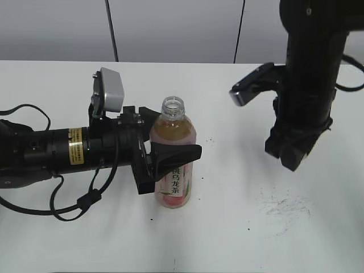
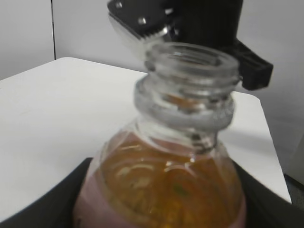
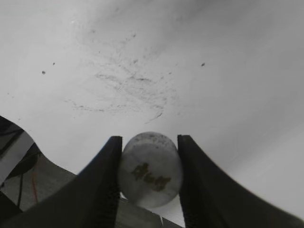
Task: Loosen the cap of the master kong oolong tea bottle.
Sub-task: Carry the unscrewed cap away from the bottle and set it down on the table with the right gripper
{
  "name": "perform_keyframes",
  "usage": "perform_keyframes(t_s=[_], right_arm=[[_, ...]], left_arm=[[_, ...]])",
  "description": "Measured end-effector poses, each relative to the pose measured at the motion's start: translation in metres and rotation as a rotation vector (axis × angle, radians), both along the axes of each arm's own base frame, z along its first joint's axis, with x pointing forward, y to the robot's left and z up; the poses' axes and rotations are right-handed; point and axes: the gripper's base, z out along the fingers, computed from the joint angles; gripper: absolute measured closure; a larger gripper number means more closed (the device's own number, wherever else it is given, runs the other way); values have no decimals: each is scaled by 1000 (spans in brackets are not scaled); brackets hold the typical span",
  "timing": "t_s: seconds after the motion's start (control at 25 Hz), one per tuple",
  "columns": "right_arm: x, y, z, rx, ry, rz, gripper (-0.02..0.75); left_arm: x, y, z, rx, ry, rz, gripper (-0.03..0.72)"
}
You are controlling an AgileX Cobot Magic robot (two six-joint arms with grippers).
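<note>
The master kong oolong tea bottle (image 1: 173,153) stands upright on the white table, its threaded neck open with no cap on it. My left gripper (image 1: 170,162) is shut on the bottle's body, at the pink label; the left wrist view shows the open neck (image 2: 187,90) and amber tea close up. My right gripper (image 1: 293,153) hangs above the table to the right of the bottle. In the right wrist view its two black fingers are shut on the round white-grey cap (image 3: 150,168), dark logo facing the camera.
Dark scuff marks (image 1: 284,206) lie on the table below the right gripper, and show in the right wrist view (image 3: 128,88). The left arm's cables (image 1: 74,199) lie at the left. A grey wall stands behind the table.
</note>
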Motion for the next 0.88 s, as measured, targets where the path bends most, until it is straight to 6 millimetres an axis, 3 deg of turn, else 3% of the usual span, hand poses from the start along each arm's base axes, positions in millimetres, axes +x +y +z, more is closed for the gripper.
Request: perform_keyframes(t_s=[0.32,0.72,0.8,0.88], right_arm=[[-21,-9,-57,42,-57,-76,468],[-14,-6,-104,31,-37,-69,459],[-13,-5,-104,36,-44,-73,414],[-12,-5,-104,38,-50,-95,302]], left_arm=[[0,0,0,-1,0,-1,240],[0,0,0,0,0,-2,240],[0,0,0,0,0,-2,240],[0,0,0,0,-1,-2,240]])
